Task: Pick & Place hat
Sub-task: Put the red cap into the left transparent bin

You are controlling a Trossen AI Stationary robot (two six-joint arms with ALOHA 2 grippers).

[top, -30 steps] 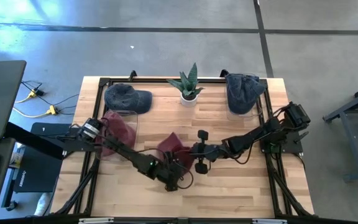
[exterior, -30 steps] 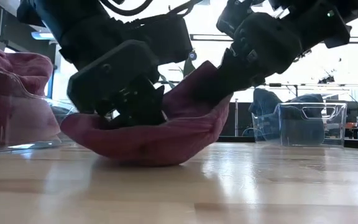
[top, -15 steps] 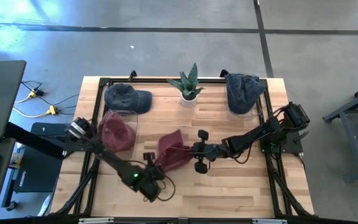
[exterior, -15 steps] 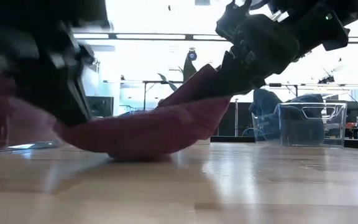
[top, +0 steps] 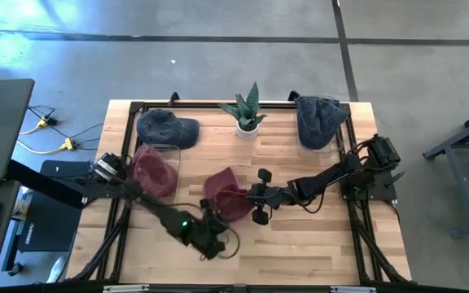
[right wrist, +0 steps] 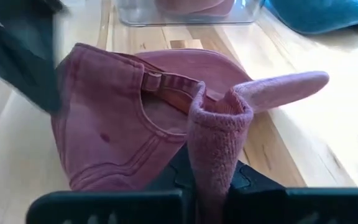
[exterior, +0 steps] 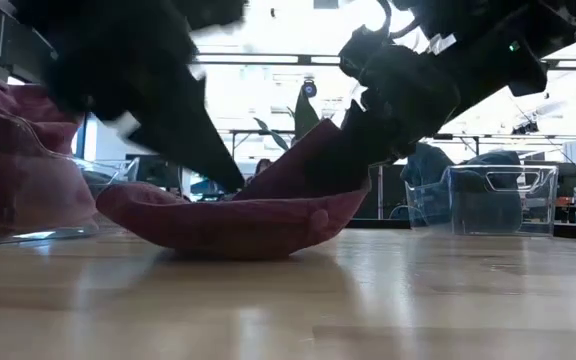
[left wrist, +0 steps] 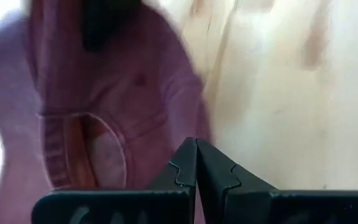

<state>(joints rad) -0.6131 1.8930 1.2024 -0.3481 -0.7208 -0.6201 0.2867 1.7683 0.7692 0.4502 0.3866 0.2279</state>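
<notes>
A maroon hat [top: 225,195] lies on the wooden table near its middle, crown side down, with its strap opening [right wrist: 160,84] facing up. My right gripper [top: 247,196] reaches in from the table's right and is shut on a raised fold of the hat. My left gripper [top: 216,221] is shut and hovers at the hat's near left edge, fingertips [left wrist: 196,144] just above the cloth. I cannot tell whether they touch it. In the low view, where it is blurred, its tip [exterior: 234,184] stands just over the hat [exterior: 228,215]. My right gripper pinches a folded-up part of the hat's rim [right wrist: 213,130] between its two fingers, several layers bunched together. The fingers slant downward from the table's right. The held side [exterior: 318,150] is lifted, and the rest of the hat lies slack on the table.
A clear bin [top: 173,159] at the left holds another maroon hat [top: 153,169]. A blue hat [top: 167,128] lies at the far left. A clear bin [top: 335,140] with a blue hat [top: 316,118] stands far right. A potted plant [top: 247,112] stands at the far middle.
My left gripper, still shut, has drawn off the hat's left side, swung toward the table's near left and risen, then come partway back. The hat's left side now lies lower and flatter on the table. My right gripper has kept its fold raised.
</notes>
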